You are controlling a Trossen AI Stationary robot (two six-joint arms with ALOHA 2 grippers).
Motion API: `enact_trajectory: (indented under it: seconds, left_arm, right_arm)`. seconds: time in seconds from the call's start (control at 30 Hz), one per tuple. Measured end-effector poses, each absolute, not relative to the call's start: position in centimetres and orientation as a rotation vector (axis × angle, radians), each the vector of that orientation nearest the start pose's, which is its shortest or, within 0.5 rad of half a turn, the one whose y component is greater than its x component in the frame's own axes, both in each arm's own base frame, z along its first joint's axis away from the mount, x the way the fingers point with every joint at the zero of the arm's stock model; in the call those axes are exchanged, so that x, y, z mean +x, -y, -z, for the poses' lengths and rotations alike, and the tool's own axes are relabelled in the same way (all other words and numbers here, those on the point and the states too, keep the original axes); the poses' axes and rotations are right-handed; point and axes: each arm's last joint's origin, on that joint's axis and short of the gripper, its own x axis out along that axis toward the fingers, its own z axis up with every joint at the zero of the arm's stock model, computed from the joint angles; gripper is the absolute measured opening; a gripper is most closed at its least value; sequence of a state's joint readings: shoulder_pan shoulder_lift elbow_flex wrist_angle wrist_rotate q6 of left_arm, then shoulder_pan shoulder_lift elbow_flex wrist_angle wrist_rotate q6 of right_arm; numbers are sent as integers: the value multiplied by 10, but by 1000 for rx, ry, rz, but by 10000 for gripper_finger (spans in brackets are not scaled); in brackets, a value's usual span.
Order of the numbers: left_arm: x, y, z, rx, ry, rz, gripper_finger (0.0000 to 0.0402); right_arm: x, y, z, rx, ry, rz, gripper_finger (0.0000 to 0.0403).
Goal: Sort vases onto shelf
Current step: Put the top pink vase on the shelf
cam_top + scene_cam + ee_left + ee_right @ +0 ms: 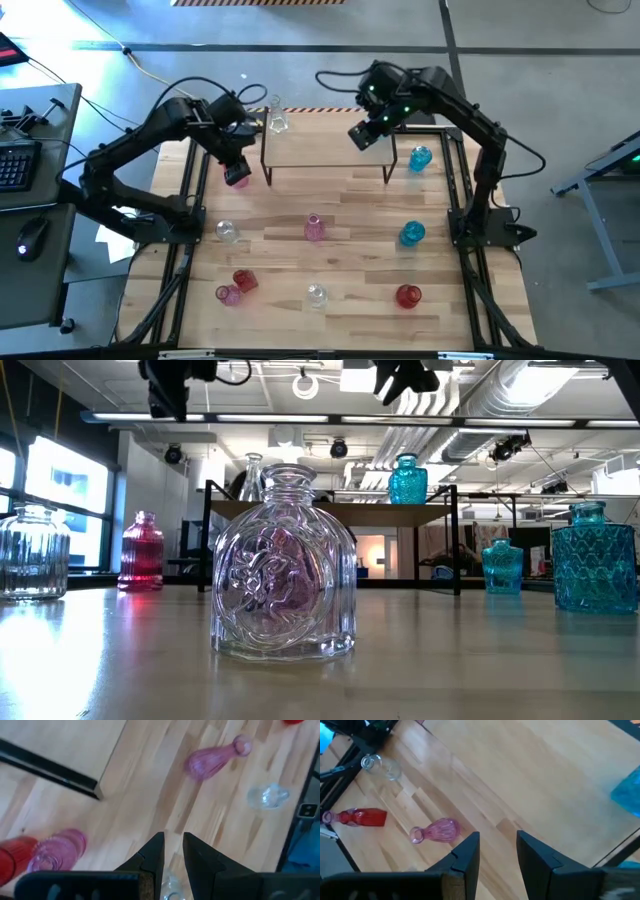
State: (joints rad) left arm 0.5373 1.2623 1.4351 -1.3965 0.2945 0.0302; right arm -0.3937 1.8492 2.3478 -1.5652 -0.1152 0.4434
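vases: glass, slick, brittle, we take them at the neck | left hand narrow, empty | right hand part-open, empty over shelf

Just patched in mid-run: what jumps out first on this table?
Small glass vases lie scattered over the tabletop, and one clear embossed vase fills the low view right in front of the lens. At the far end stands the shelf, bearing a clear vase at its left corner and a blue vase. Both arms hang over it: the left gripper off its left end, the right gripper above its right half, both empty, jaws slightly parted.
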Motion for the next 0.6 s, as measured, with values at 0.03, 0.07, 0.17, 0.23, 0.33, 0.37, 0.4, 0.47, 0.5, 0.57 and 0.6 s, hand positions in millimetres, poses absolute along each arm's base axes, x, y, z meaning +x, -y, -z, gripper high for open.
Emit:
enact_trajectory:
  seconds: [0.03,0.07,0.17,0.23,0.33,0.37,0.4,0.47,0.5,0.57,0.6]
  left_arm:
    - [178,-97,-363,-465,-1135,-206,62]
    - [178,-97,-360,-456,-1149,-223,62]
    - [174,-97,-351,-431,-1192,-276,62]
    - [171,-96,-346,-421,-1216,-304,62]
    - [169,-97,-338,-417,-1245,-361,62]
    - [168,-97,-334,-416,-1262,-382,62]
    - [168,-98,-330,-416,-1281,-403,62]
    - [167,-99,-321,-417,-1309,-434,62]
    - [166,-100,-317,-421,-1319,-443,62]
    - [166,-102,-308,-443,-1329,-463,62]
    - [166,-104,-304,-456,-1324,-479,62]
  right_arm:
    - [303,118,-443,662,-973,484,108]
    - [305,115,-443,660,-974,483,108]
    - [309,105,-443,647,-976,490,108]
    - [311,99,-443,642,-977,494,108]
    - [313,90,-443,619,-981,488,108]
    - [314,87,-443,618,-981,491,108]
    - [315,85,-443,621,-979,496,108]
    - [316,80,-443,622,-974,507,108]
    - [317,78,-443,621,-972,510,108]
    - [318,74,-443,621,-971,515,108]
    - [318,73,-443,623,-970,515,108]
